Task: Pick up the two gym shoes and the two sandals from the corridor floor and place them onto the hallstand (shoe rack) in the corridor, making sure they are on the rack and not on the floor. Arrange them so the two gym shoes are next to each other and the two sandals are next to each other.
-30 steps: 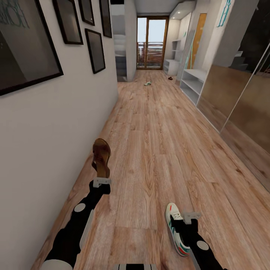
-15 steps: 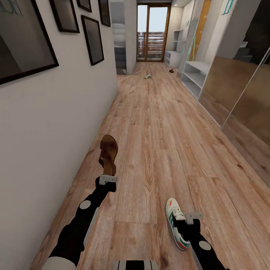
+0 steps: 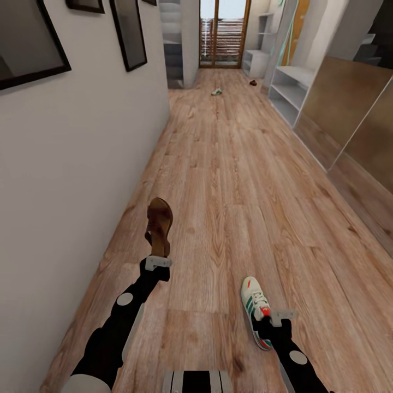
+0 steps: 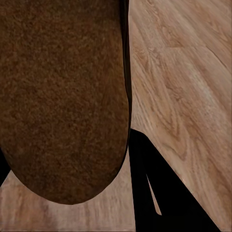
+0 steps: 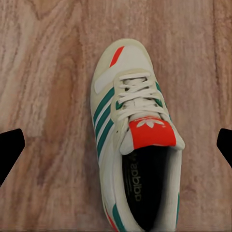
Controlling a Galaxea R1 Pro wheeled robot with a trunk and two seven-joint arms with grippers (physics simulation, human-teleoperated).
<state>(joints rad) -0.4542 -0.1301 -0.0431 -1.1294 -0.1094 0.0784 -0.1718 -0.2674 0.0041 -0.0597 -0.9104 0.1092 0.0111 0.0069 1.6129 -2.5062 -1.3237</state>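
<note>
Now the left gripper [image 3: 157, 261] clamps a dark reddish-brown leather sandal [image 3: 159, 225] at eleven o'clock; the right gripper [image 3: 271, 319] is open around a white green-striped gym shoe [image 3: 255, 309] at five o'clock. Both look light, flexible; heels seem the best hold.

We see long corridor, wood-plank floor [image 3: 234, 180]. White wall [image 3: 71, 164] with black-framed pictures [image 3: 128, 33]. Opposite side: pale open shelving [image 3: 289, 90], brown glossy panels [image 3: 349, 120]. Far end: bright glazed door [image 3: 221, 33], wooden frame.
</note>
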